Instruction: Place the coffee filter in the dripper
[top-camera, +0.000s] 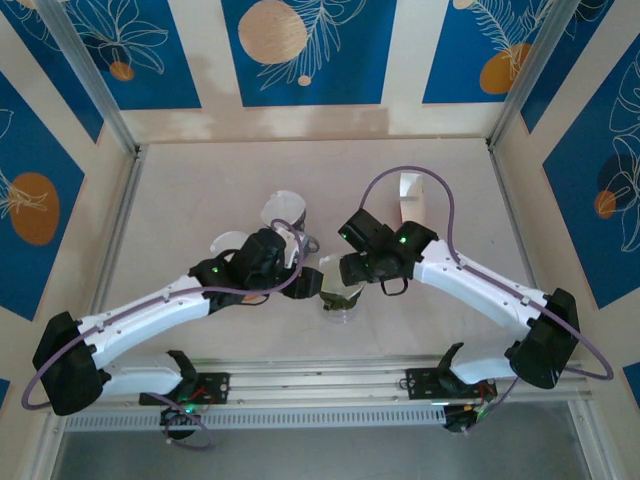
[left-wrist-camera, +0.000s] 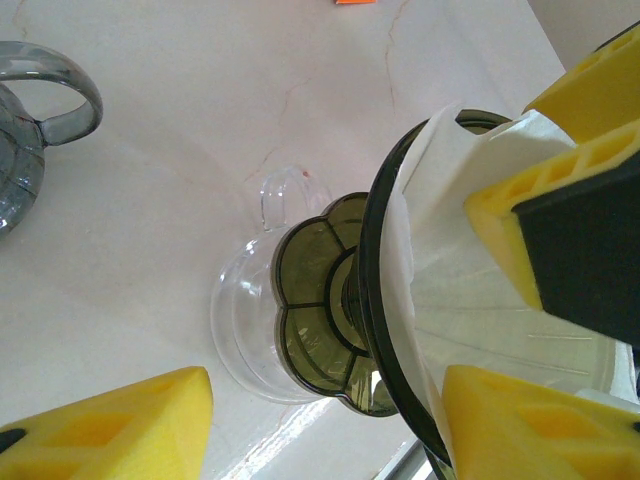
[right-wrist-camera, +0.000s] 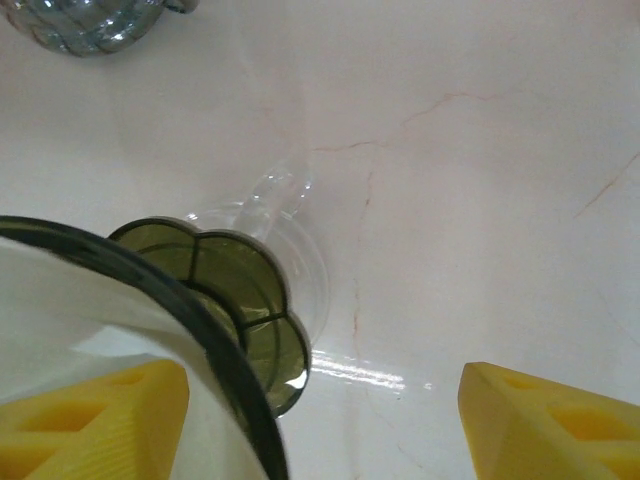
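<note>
Table (top-camera: 200, 180): pale marbled top with faint reddish veins and some glare. Walls (top-camera: 215, 60) are cream with blue floral panels (top-camera: 310, 50).

Filter (left-wrist-camera: 440, 200) sits inside the dripper (left-wrist-camera: 320, 300), which stands on a clear cup (left-wrist-camera: 235, 320) mid-table.

I see the left gripper (left-wrist-camera: 325, 400) partly open: one finger in the cone, the other out to the side, clamping nothing.

Right gripper (right-wrist-camera: 325, 370) is likewise partly open astride the rim, nothing held.

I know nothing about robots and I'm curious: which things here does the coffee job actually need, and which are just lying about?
Needed:
paper coffee filter
green dripper
clear glass cup under the dripper

Lying about:
grey glass jug
white object near the back
</note>
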